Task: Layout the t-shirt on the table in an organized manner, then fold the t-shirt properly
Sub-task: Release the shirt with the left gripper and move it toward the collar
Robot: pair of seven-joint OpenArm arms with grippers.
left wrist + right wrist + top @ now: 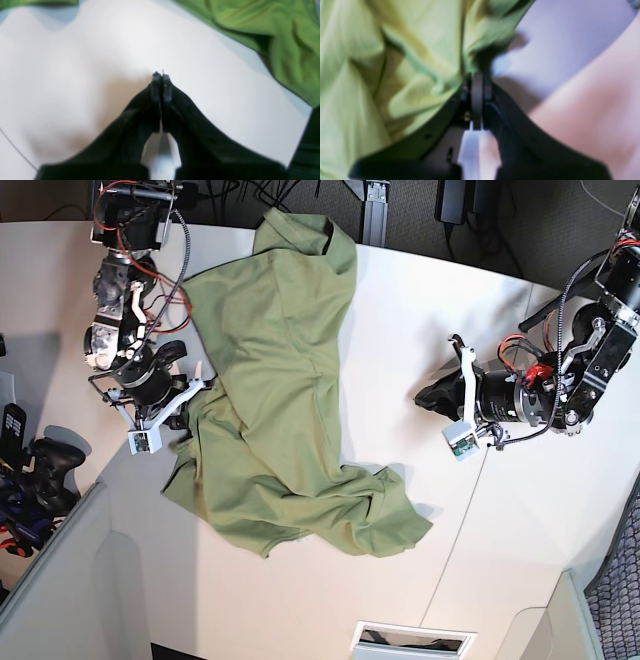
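The olive-green t-shirt (280, 380) lies rumpled on the white table (400, 310), running from the far edge down toward the near middle. My right gripper (185, 418) sits at the shirt's left edge. In the right wrist view the right gripper (477, 75) is shut, and the t-shirt (395, 62) bunches in folds that meet at its tips. My left gripper (422, 395) hovers over bare table to the right of the shirt. The left wrist view shows the left gripper (161, 75) shut with nothing in it, and the t-shirt (287, 32) lies off at the upper right.
A thin dark seam (470, 510) crosses the table on the right. A rectangular slot (410, 640) sits at the near edge. A black controller (45, 460) and other gear lie off the table's left side. Cables (250, 192) hang behind the far edge.
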